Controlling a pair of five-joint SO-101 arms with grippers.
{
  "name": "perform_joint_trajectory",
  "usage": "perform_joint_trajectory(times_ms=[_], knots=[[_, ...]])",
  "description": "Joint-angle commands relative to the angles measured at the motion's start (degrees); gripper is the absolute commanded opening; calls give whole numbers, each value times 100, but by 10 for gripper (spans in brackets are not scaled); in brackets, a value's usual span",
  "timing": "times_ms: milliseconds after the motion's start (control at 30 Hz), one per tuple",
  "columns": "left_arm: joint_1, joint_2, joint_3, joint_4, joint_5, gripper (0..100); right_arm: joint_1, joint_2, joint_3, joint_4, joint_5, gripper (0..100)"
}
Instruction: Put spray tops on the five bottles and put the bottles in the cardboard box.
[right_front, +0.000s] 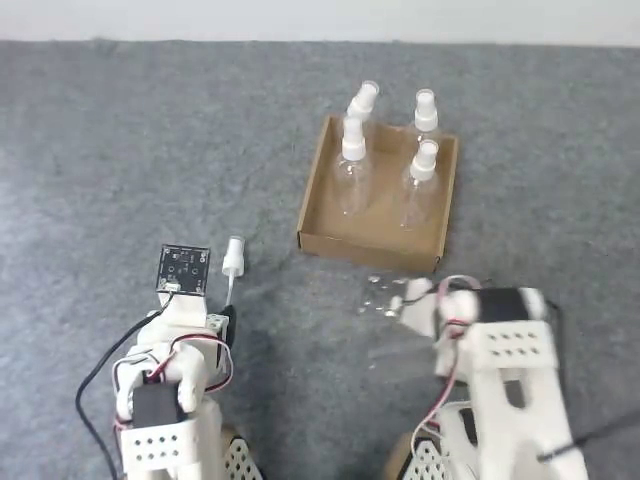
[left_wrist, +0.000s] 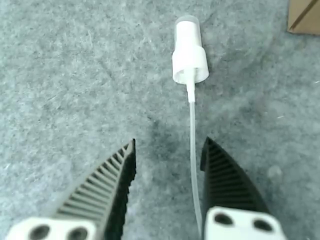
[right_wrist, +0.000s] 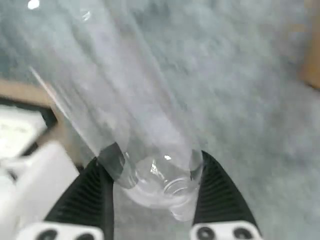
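A loose white spray top (right_front: 233, 258) with a thin dip tube lies on the grey carpet left of the cardboard box (right_front: 366, 250). My left gripper (left_wrist: 167, 155) stands open just behind it, and the tube (left_wrist: 193, 145) runs between the fingers, close to one of them. The spray top's head (left_wrist: 189, 52) points away from the gripper. My right gripper (right_wrist: 152, 167) is shut on a clear bottle (right_wrist: 125, 100) with no top, near its neck. In the high view this bottle (right_front: 382, 294) is held low just in front of the box.
Several clear bottles with white spray tops stand inside the box, among them one (right_front: 353, 165) at the left and one (right_front: 420, 180) at the right. A corner of the box (left_wrist: 305, 15) shows past the spray top. Open carpet stretches to the left.
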Motion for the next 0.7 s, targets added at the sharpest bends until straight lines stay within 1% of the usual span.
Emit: perform_joint_trajectory(times_ms=[0, 133, 200, 300, 367, 433, 467, 600, 667], knots=[[-18, -123, -66, 26, 26, 193, 1279, -479, -870, 532, 967, 16], [-18, -123, -66, 26, 26, 193, 2510, -470, -1371, 620, 2031, 16], [-18, -123, -66, 26, 26, 193, 3011, -418, -1582, 611, 2752, 16], [-18, -123, -66, 26, 26, 193, 3600, -215, -1952, 593, 3798, 16], [-18, -123, -66, 26, 26, 193, 3899, 127, -2268, 488, 4202, 16], [-18, -123, -66, 26, 26, 193, 3960, 673, -2585, 189, 4167, 16], [-18, -123, -66, 26, 26, 193, 3960, 998, -2760, 22, 4035, 16], [-9, -123, -66, 26, 26, 193, 3873, 2571, -3684, -426, 3349, 16], [18, -123, -66, 26, 44, 193, 3723, 3389, -4237, -585, 2840, 16]])
